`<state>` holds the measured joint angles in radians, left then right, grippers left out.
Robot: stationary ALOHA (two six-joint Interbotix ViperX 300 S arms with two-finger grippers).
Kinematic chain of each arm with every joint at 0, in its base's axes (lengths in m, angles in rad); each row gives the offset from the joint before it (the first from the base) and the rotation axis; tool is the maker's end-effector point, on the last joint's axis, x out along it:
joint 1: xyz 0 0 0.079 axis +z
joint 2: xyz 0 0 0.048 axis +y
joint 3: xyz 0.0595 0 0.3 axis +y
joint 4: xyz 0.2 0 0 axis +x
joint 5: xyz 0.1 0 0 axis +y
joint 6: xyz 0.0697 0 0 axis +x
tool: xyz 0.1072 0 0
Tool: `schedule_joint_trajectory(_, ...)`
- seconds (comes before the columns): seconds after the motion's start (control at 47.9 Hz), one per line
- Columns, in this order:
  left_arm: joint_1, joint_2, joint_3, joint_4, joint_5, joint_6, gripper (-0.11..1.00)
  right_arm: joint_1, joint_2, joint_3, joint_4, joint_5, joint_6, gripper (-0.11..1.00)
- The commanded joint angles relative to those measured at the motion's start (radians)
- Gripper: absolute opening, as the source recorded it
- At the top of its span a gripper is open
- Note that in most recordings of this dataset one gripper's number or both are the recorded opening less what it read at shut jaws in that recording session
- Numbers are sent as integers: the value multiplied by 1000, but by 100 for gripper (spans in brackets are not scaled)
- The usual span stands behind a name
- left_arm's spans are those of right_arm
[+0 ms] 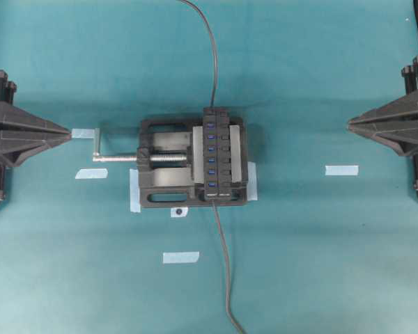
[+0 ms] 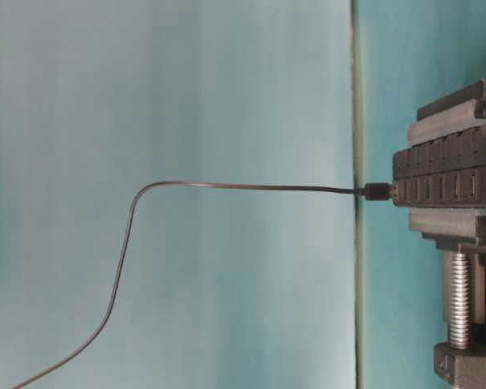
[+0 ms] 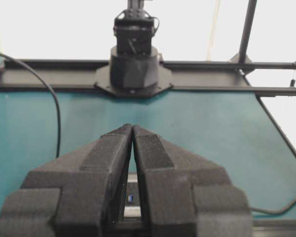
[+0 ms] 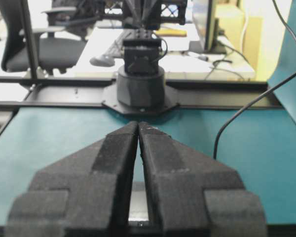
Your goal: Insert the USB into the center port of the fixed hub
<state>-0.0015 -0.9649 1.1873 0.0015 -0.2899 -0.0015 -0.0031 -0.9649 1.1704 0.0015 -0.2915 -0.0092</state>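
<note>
The fixed hub (image 1: 217, 153), a long black bar with a row of blue ports, sits clamped at the table's middle. Its center port (image 1: 211, 148) has nothing in it. A thin dark-grey cable (image 1: 223, 250) runs from the front edge up to the hub's near end. I cannot pick out the USB plug there. Another cable (image 1: 213, 62) meets the hub's far end with a black plug (image 2: 378, 192). My left gripper (image 1: 70, 132) (image 3: 132, 126) is shut and holds nothing, far left of the hub. My right gripper (image 1: 350, 124) (image 4: 138, 123) is shut on nothing, far to the right.
A black vise (image 1: 160, 188) holds the hub, its silver screw and handle (image 1: 118, 157) pointing toward the left arm. Strips of pale tape (image 1: 341, 170) (image 1: 180, 257) (image 1: 90, 173) lie on the teal cloth. The opposite arm's base (image 3: 133, 69) (image 4: 140, 84) stands ahead in each wrist view.
</note>
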Motion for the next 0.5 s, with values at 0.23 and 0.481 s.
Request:
schedule_joint_trajectory(0.23, 2, 17, -2, 3, 123, -55, 0, -44, 6, 0, 92, 63, 89, 0)
schedule_joint_trajectory(0.481, 2, 9, 0, 2, 184, -55, 0, -83, 12, -17, 91, 186, 101, -1)
